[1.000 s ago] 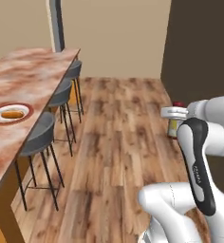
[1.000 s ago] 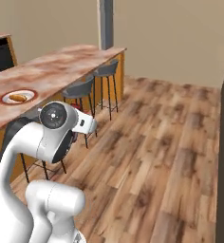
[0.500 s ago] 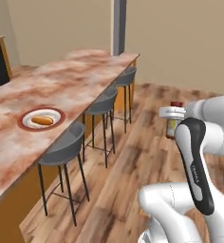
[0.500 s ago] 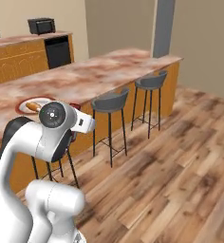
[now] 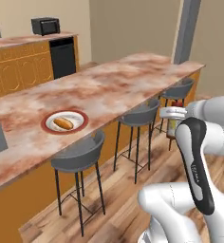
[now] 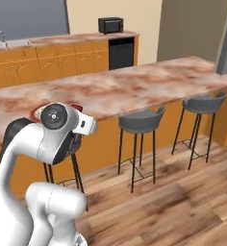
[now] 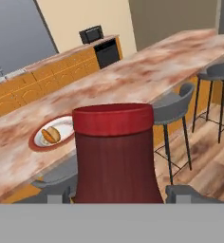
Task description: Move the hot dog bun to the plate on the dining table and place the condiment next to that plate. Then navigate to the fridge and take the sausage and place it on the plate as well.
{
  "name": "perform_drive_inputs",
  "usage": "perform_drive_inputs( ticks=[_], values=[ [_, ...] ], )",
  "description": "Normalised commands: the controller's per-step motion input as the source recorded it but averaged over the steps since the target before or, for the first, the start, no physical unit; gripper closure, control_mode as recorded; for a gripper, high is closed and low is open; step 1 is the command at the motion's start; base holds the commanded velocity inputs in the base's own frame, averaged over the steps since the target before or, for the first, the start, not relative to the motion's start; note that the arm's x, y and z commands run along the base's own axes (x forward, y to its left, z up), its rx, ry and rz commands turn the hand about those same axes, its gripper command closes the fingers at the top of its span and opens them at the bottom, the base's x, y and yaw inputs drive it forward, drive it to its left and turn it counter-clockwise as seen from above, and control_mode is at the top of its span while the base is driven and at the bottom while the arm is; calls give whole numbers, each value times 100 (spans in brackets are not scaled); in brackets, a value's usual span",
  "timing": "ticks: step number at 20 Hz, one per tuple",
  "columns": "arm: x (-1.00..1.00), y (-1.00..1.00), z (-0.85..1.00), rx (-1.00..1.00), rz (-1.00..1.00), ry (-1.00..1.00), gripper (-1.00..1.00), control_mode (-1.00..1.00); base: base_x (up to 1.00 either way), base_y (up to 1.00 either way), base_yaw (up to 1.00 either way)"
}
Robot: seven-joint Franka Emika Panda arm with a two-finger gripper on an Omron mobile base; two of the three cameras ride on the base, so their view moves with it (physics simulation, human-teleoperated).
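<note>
1. The gripper point(image 7: 116, 192) carries the condiment point(image 7: 115, 152) upright in front of the hand camera; its jaws pinch the bottle's upper body from both sides, which likely keeps it steady while the base drives.
2. The arm holds the bottle off to the side of the dining table point(image 5: 133, 78), above the wooden floor point(image 6: 182, 192) near the stools point(image 5: 80, 154), so it is not yet over the slab.
3. The condiment is a dark red-brown bottle with a red cap; a pale label shows in the left base view point(image 5: 172, 124).
4. The plate point(image 5: 80, 124), red-rimmed with a pale centre, lies on the table near its front edge.
5. The hot dog bun point(image 5: 63, 124), orange-tan and oblong, already rests in the plate's middle, so that step looks done.
6. Bare table beside the plate seems the fitting spot for the bottle.
</note>
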Motion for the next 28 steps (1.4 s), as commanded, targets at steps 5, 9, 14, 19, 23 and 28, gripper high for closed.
perform_drive_inputs(
  ticks=[5,9,14,19,23,28],
  values=[
    [0,0,0,0,0,0,100,100,62,-52,65],
    [0,0,0,0,0,0,100,100,65,-59,60],
    [0,0,0,0,0,0,100,100,72,-55,59],
    [0,0,0,0,0,0,100,100,80,-38,40],
    [0,0,0,0,0,0,100,100,75,-29,21],
    [29,-20,-7,0,7,5,100,-100,47,-18,10]
  ],
)
